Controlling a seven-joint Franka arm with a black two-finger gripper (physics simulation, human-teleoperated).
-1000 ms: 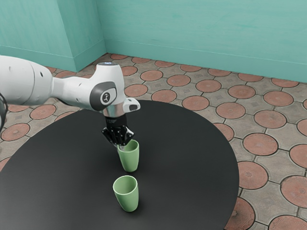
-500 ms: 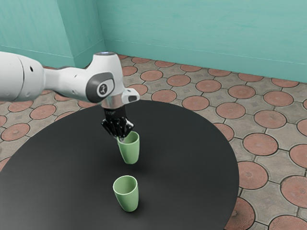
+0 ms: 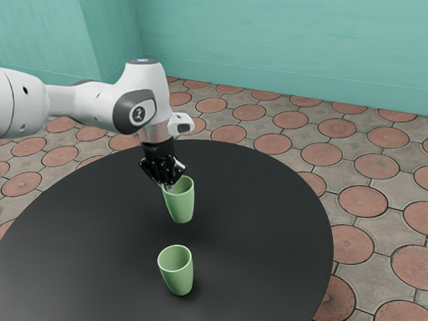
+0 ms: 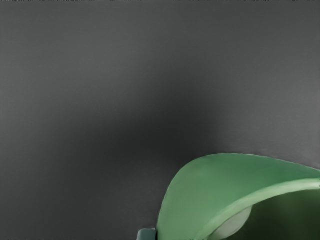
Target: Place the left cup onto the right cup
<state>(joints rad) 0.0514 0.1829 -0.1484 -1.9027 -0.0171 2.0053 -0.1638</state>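
Exterior view — our gripper [image 3: 165, 179] grips the far cup [image 3: 180, 202], off the table [image 3: 281, 200] | done: pickup | to do: stack on near cup [image 3: 176, 269].

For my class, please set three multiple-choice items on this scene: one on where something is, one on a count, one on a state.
1. Where is the free cup?
A. On a chair.
B. Inside the other cup.
C. Upright on the black table.

2. How many cups are there?
A. Two.
B. Three.
C. Four.

3. What state is the gripper in?
A. Open, with nothing between its fingers.
B. Shut on the rim of the held cup.
C. Pressed flat on the table.

Answers:
1 C: the free cup stands on the table, apart from the held cup.
2 A: two green cups show in the exterior view.
3 B: the black fingers pinch the held cup's rim from two sides.
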